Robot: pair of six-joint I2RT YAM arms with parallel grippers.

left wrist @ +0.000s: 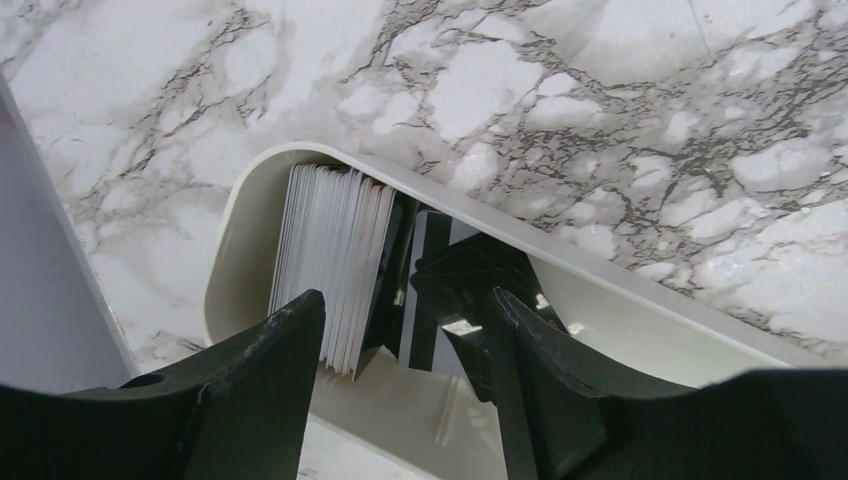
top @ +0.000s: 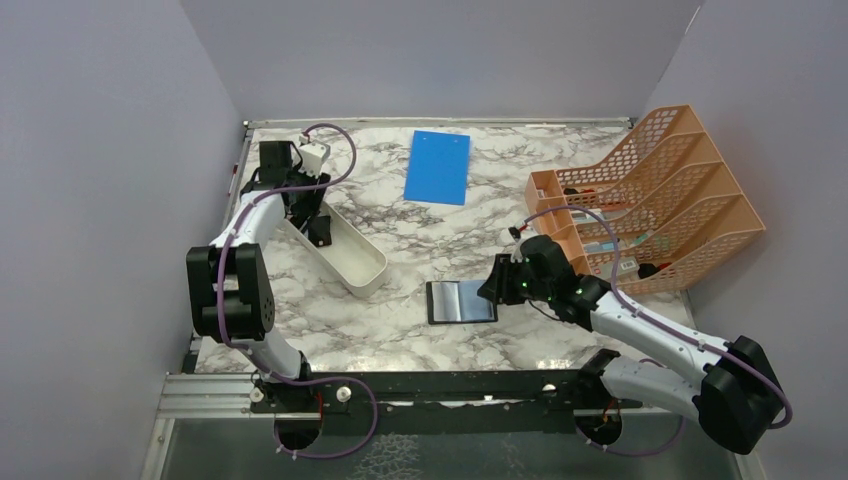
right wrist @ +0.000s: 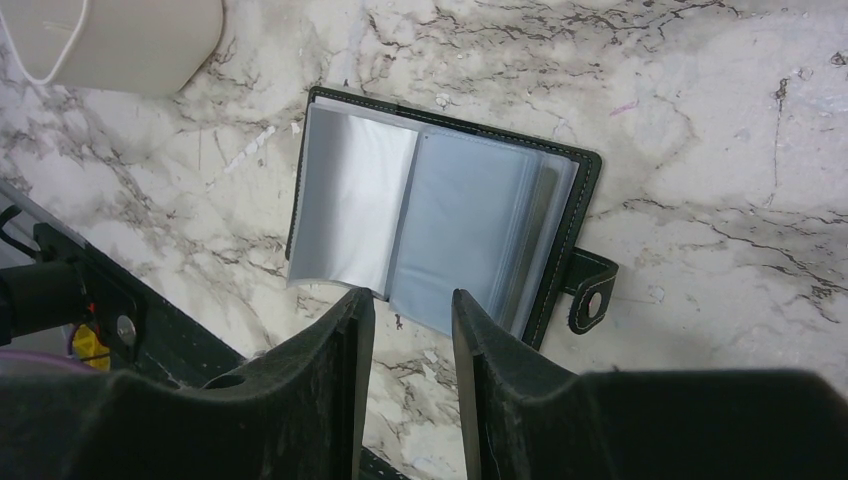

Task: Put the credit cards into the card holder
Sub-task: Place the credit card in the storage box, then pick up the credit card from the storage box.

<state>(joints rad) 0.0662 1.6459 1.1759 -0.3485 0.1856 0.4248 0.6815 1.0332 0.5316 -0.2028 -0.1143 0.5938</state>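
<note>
Left wrist view: the left hand [left wrist: 405, 300] is seen with its jaws spread above the rounded end of the white tray [left wrist: 600, 262], and nothing is gripped between them. The credit cards [left wrist: 335, 250] are stood on edge in that tray, a pale stack packed against the end wall and a few dark ones leaning beside it. The step in hand is judged to be the picking of a card. For this the jaws must be lowered around one card's edge and closed without neighbours being dragged along. The card holder [right wrist: 440, 215] is laid open on the desk [right wrist: 700, 150]. No card can be made out in its clear pockets. The right hand [right wrist: 410, 300] is held parted at its right edge, with nothing clamped.
</note>
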